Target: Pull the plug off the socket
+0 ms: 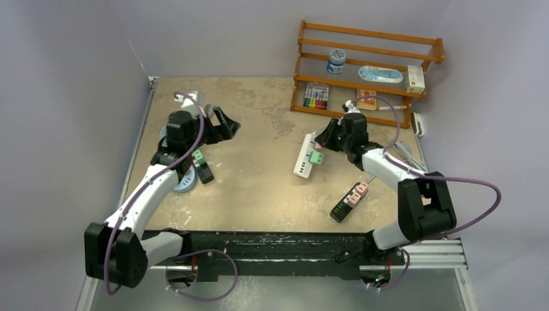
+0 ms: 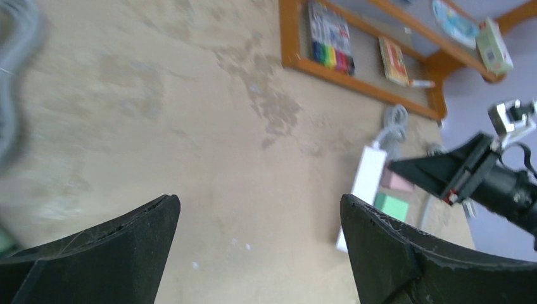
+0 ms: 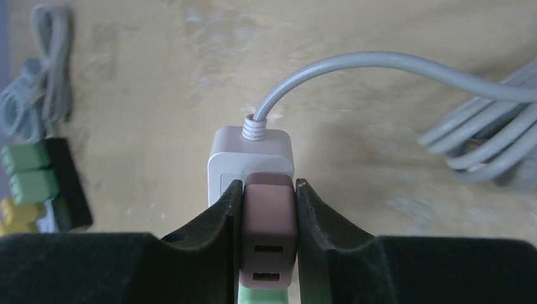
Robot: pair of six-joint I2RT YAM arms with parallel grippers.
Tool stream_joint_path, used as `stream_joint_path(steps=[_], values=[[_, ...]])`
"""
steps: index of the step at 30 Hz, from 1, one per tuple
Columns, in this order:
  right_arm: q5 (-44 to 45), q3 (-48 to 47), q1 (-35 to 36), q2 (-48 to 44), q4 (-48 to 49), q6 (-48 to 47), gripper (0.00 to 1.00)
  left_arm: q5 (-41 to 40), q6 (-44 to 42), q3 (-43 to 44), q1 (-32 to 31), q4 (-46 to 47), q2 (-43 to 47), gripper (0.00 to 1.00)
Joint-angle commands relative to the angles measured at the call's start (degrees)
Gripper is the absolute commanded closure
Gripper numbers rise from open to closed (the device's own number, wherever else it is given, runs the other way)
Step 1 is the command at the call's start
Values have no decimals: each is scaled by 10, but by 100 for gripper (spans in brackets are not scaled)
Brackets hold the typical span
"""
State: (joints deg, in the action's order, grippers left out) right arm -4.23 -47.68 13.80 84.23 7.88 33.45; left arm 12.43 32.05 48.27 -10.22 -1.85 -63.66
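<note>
- From above, my right pincer (image 1: 320, 140) hides the pink plug (image 3: 270, 221); the wrist view shows it pinched, on the white socket strip (image 3: 251, 149).
- My left pincer (image 2: 258, 202) stands spread.

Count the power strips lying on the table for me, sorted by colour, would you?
white power strip: 1
black power strips: 2
light blue power strip: 1
Total: 4
</note>
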Motion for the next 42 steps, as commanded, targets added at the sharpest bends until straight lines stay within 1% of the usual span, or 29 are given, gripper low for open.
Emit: stream_joint_path(steps=[1, 4, 7, 12, 15, 17, 22, 29, 30, 31, 32, 33, 34, 35, 36, 40, 42], values=[[-113, -39, 9, 20, 153, 1, 100, -17, 55, -28, -75, 85, -34, 2], [-151, -71, 24, 58, 160, -10, 100, -62, 53, -42, -123, 124, -57, 2], [-167, -101, 39, 74, 163, -18, 100, -87, 41, -38, -154, 149, -102, 2], [-192, -108, 47, 88, 176, -16, 100, -41, 57, -20, -187, 215, -198, 1], [-201, -106, 50, 88, 182, -16, 100, -66, 42, 14, -222, 197, -251, 1], [-210, -105, 52, 87, 184, -14, 100, -69, 37, 21, -238, 209, -268, 1], [-207, -96, 54, 84, 193, -9, 100, -23, 57, 17, -259, 275, -287, 0], [-225, -97, 54, 90, 210, 5, 100, -4, 66, 17, -284, 302, -328, 1], [-228, -100, 55, 89, 210, 6, 100, 1, 74, 15, -286, 318, -339, 6], [-230, -102, 54, 87, 208, 6, 100, 8, 80, 15, -288, 329, -352, 14], [-231, -105, 54, 84, 204, 5, 100, 19, 87, 18, -288, 338, -366, 26], [-231, -107, 54, 80, 201, 4, 100, 29, 96, 20, -288, 346, -381, 42], [-230, -108, 54, 76, 198, 3, 100, 37, 102, 25, -289, 353, -396, 72], [-231, -109, 54, 72, 197, 1, 100, 41, 109, 29, -288, 352, -410, 93], [-232, -109, 54, 69, 196, -1, 100, 46, 116, 34, -288, 352, -423, 100], [-242, -120, 54, 59, 179, -35, 100, 55, 141, 23, -289, 388, -442, 100], [-220, -148, 59, 57, 141, -77, 100, 42, 134, 23, -288, 371, -440, 100]])
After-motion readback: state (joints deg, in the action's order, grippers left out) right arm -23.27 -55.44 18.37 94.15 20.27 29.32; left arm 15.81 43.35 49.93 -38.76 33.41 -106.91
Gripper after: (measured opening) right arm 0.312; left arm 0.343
